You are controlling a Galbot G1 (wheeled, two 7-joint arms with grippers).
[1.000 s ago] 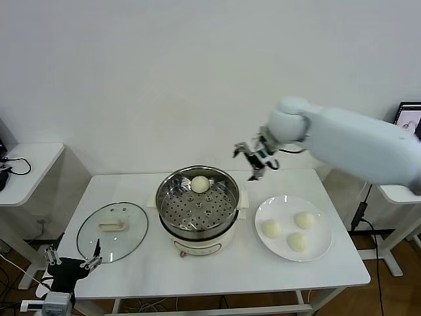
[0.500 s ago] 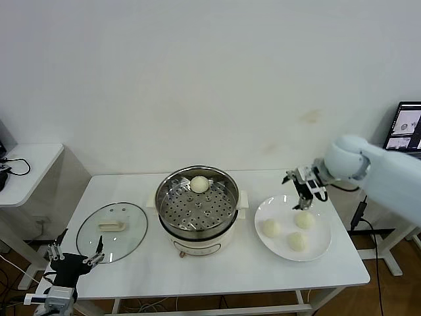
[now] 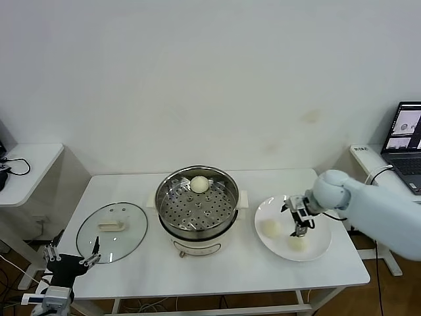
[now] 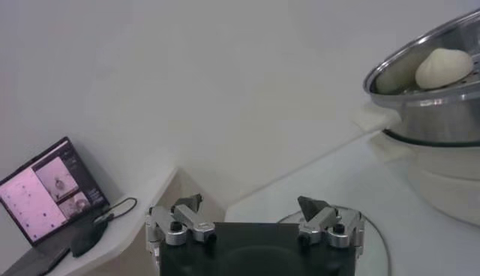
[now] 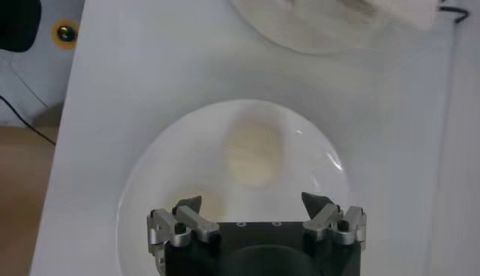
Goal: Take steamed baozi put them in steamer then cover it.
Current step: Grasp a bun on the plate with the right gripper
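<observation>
The steamer (image 3: 197, 205) stands at the table's centre with one baozi (image 3: 199, 184) on its perforated tray. On the white plate (image 3: 318, 247) to its right lie two visible baozi (image 3: 271, 228) (image 3: 297, 242). My right gripper (image 3: 300, 217) hangs open low over the plate's far side, holding nothing. In the right wrist view a baozi (image 5: 255, 152) lies just ahead of the open right gripper (image 5: 253, 204), and another baozi (image 5: 201, 201) is beside one finger. The cover (image 3: 112, 230) lies flat on the table left of the steamer. My left gripper (image 3: 69, 258) waits open off the table's front left corner.
A side table (image 3: 26, 168) with a cable stands at far left, and a laptop (image 3: 406, 128) sits on a desk at far right. The left wrist view shows the steamer (image 4: 431, 90) with its baozi (image 4: 444, 67), and a laptop (image 4: 49, 187).
My right arm swung from high up to the right of the steamer over to the right and came down over the plate, staying open. The left arm barely moved.
</observation>
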